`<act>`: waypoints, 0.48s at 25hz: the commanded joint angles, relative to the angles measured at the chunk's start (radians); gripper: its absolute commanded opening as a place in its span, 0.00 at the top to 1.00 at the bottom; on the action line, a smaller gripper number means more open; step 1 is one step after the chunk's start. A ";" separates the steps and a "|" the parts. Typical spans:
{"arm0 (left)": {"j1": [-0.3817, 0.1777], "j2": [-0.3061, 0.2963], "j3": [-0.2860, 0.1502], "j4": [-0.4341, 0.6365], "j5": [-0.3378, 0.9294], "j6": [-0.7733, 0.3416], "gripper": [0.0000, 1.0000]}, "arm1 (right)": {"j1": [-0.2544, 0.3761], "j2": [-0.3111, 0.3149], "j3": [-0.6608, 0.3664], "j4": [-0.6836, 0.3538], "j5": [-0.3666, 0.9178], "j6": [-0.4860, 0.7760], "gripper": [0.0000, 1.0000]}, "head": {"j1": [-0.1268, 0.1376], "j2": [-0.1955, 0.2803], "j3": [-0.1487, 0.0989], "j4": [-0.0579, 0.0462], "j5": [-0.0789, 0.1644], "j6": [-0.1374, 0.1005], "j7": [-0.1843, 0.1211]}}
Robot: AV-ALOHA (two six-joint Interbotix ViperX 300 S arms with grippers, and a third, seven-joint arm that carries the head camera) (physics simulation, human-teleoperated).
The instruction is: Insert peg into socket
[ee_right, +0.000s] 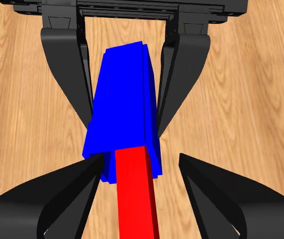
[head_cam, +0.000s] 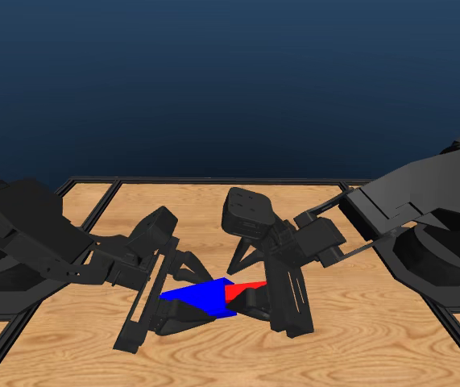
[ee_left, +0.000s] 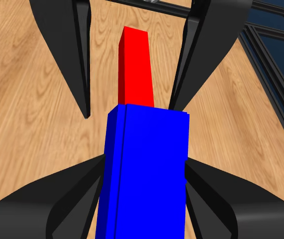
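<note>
The blue socket (head_cam: 201, 298) is held just above the table with my left gripper (head_cam: 177, 310) shut on it; in the left wrist view both jaws press the sides of the socket (ee_left: 144, 174). The red peg (head_cam: 246, 289) sticks out of the socket's right-hand end, its other end inside. In the right wrist view the peg (ee_right: 134, 199) runs into the socket (ee_right: 124, 109). My right gripper (ee_right: 142, 157) stands around the peg with wood showing between each jaw and the bar, so it is open.
The wooden table (head_cam: 358, 339) has a black frame around its edges (head_cam: 213, 181). Both arms' bodies fill the left and right sides of the head view.
</note>
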 commanded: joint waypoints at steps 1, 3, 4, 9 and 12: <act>0.049 -0.023 -0.015 -0.001 -0.060 -0.012 1.00 | 0.030 -0.049 0.016 -0.014 0.058 0.085 0.00 | 0.009 -0.013 -0.011 0.001 -0.012 -0.004 -0.003; 0.042 -0.030 -0.022 -0.001 -0.069 -0.018 1.00 | 0.025 -0.064 0.045 -0.026 0.086 0.128 0.00 | 0.011 -0.016 -0.011 0.001 -0.013 -0.007 -0.006; 0.040 -0.026 -0.036 0.003 -0.066 -0.008 1.00 | 0.029 -0.074 0.062 -0.026 0.088 0.145 0.00 | 0.013 -0.018 -0.010 0.002 -0.012 -0.008 -0.007; 0.066 -0.039 -0.006 -0.001 -0.049 -0.032 1.00 | 0.044 -0.103 0.126 -0.027 0.107 0.205 0.00 | 0.021 -0.023 -0.010 0.003 -0.015 -0.011 -0.010; 0.038 -0.024 0.014 -0.016 -0.106 -0.019 1.00 | 0.042 -0.118 0.189 -0.018 0.105 0.243 0.00 | 0.025 -0.023 -0.011 0.003 -0.017 -0.015 -0.016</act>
